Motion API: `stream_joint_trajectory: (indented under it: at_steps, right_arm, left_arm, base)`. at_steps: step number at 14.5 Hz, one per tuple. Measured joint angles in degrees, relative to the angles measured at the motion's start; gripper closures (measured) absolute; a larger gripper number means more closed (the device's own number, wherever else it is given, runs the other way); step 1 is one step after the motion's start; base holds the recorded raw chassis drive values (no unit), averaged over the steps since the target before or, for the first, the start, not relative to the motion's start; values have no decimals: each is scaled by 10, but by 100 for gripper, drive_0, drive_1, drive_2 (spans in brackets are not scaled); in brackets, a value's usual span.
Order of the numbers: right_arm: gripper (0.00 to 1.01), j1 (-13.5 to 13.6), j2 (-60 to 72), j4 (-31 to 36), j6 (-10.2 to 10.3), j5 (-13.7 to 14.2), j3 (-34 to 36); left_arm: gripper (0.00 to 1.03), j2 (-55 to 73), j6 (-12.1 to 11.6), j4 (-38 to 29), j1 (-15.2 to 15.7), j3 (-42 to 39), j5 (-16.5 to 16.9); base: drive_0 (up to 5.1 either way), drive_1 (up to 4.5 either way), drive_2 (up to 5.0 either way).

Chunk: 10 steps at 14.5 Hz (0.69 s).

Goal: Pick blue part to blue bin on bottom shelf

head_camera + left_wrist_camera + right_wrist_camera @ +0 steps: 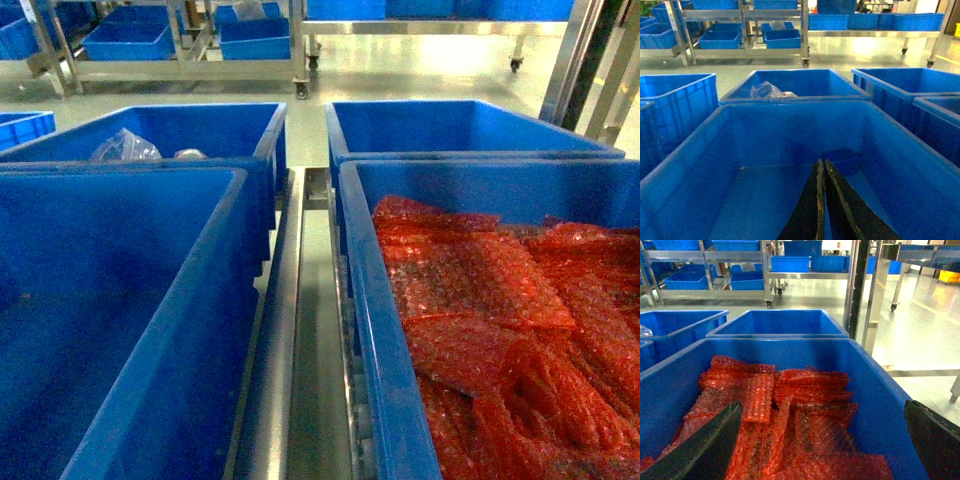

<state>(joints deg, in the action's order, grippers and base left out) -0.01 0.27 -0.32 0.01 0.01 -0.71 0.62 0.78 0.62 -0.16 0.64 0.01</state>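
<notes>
A dark blue part shows in the left wrist view. An empty blue bin [110,300] sits at the near left on the steel shelf, whose centre rail [285,340] runs between the bins. My left gripper [822,162] hangs shut above this bin's [790,130] bare floor, with the blue part between its fingertips. My right gripper [823,404] stands wide open over the near right blue bin [875,390], which is full of red bubble-wrap bags [790,410]. Its dark fingers [710,440] sit at either edge of the frame. Neither gripper appears in the head view.
Two more blue bins stand behind: the far left one [200,125] holds clear plastic bags [125,148], while the far right one [450,125] looks empty. Wheeled steel racks with blue bins [190,40] stand across the floor. A metal post [856,285] rises at the right.
</notes>
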Motion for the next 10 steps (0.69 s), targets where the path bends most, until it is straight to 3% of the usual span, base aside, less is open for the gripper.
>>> stream_joint_trajectory:
  at_steps: [2, 6, 10]
  right_arm:
    - [3, 0, 0, 0, 0, 0, 0]
    - [3, 0, 0, 0, 0, 0, 0]
    - [3, 0, 0, 0, 0, 0, 0]
  left_arm:
    - [100, 0, 0, -6, 0, 0, 0]
    - [59, 0, 0, -3, 0, 0, 0]
    - [3, 0, 0, -3, 0, 0, 0]
  base:
    - [0, 0, 0]
    - [0, 0, 0]
    - [0, 0, 0]
